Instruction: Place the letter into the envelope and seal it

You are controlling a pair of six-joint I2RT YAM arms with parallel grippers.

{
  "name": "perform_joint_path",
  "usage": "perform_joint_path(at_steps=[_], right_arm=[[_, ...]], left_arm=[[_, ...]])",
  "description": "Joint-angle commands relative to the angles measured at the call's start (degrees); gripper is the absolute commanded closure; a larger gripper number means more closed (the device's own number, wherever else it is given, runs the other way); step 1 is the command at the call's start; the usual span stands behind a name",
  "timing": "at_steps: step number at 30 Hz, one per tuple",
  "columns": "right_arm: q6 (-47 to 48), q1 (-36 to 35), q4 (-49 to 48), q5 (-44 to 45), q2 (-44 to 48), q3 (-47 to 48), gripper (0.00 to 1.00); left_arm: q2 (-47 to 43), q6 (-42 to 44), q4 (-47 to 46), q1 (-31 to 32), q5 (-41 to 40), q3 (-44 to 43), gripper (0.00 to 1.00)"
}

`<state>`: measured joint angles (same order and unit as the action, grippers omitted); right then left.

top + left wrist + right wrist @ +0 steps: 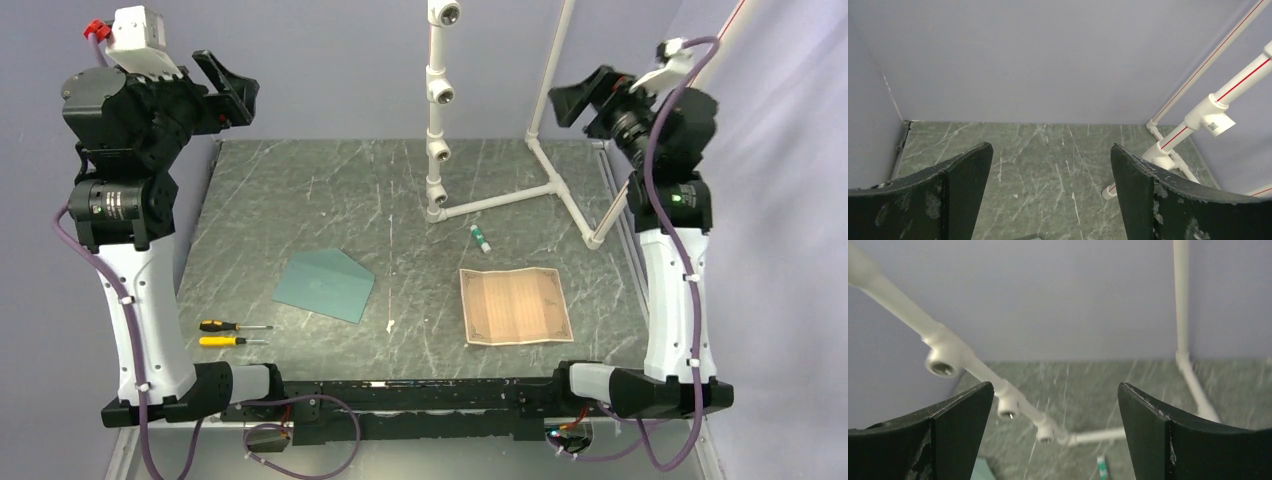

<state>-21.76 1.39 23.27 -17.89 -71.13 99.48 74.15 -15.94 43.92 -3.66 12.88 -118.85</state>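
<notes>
Grey-green marbled desk (300, 190), lavender walls behind.

Top view: the flat teal-green paper envelope (325, 285) lies left of centre, toward the near edge. The tan-cream paper letter with dark ornamental border (515, 305) lies toward the near right corner, well apart from the envelope. The left gripper (228, 85) and right gripper (572, 100) hang high above the side edges.

Left wrist view: jaws spread wide, nothing between.

Right wrist view: jaws spread wide, empty. A teal envelope corner shows at the bottom.
</notes>
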Motion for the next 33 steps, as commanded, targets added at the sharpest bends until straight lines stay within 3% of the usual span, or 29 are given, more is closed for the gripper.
perform_joint_path(at_steps=[1, 9, 13, 16, 20, 26, 33], right_arm=[[-3.8, 0.2, 0.6, -1.9, 2.8, -6.7, 0.00], [-4.8, 0.1, 3.1, -4.3, 3.7, -24.0, 0.00], [-7.1, 0.1, 1.8, -5.4, 5.4, -33.2, 0.00], [-11.1, 0.1, 0.5, -5.3, 6.6, -40.1, 0.00], [-14.2, 0.1, 2.3, -3.6, 6.5, -47.4, 0.01], [-14.4, -0.2, 12.5, 5.7, 1.8, -52.4, 0.21], [-13.6, -0.4, 13.4, 10.7, -3.4, -56.4, 0.23]], left_arm=[[-0.2, 0.3, -4.0, 0.2, 3.5, 2.3, 0.07], [-0.2, -0.3, -10.6, 0.3, 14.9, 16.9, 0.07], [-0.8, -5.8, -17.9, 0.9, 24.6, 28.2, 0.07], [-1.3, -10.3, -22.6, 4.2, 27.6, 38.3, 0.07], [-1.5, -11.5, -24.7, 14.8, 23.3, 50.3, 0.07], [2.0, -11.8, -29.7, 30.4, 14.4, 63.5, 0.10], [13.2, -12.8, -40.2, 39.1, 14.9, 64.3, 0.12]])
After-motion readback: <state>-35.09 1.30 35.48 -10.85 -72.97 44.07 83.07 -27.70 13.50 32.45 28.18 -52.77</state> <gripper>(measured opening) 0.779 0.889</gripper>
